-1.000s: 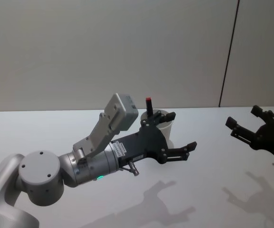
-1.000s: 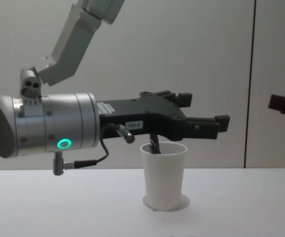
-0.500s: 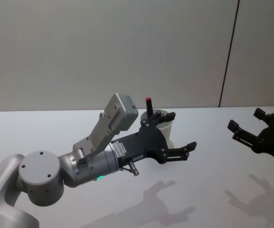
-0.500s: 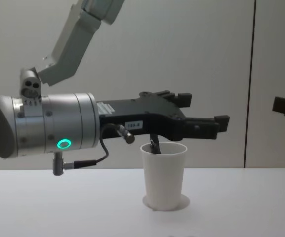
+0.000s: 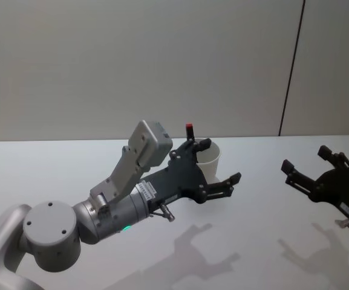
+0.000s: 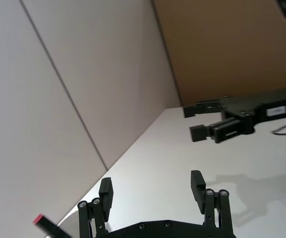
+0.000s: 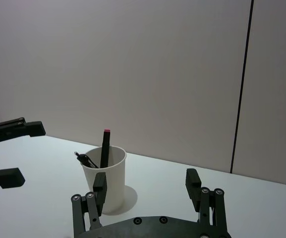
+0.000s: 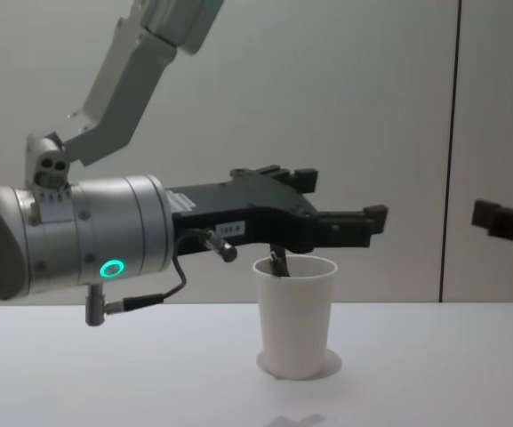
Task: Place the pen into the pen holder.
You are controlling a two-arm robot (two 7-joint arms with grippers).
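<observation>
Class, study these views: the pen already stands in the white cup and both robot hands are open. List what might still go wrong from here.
1. The left hand hangs open close above the pen holder; a careless retreat might clip the rim or the pen and tip the light cup.
2. The pen leans against the rim, standing well above it, so a knock could lever it out.
3. The right hand hovers open, well apart from the cup.
</observation>
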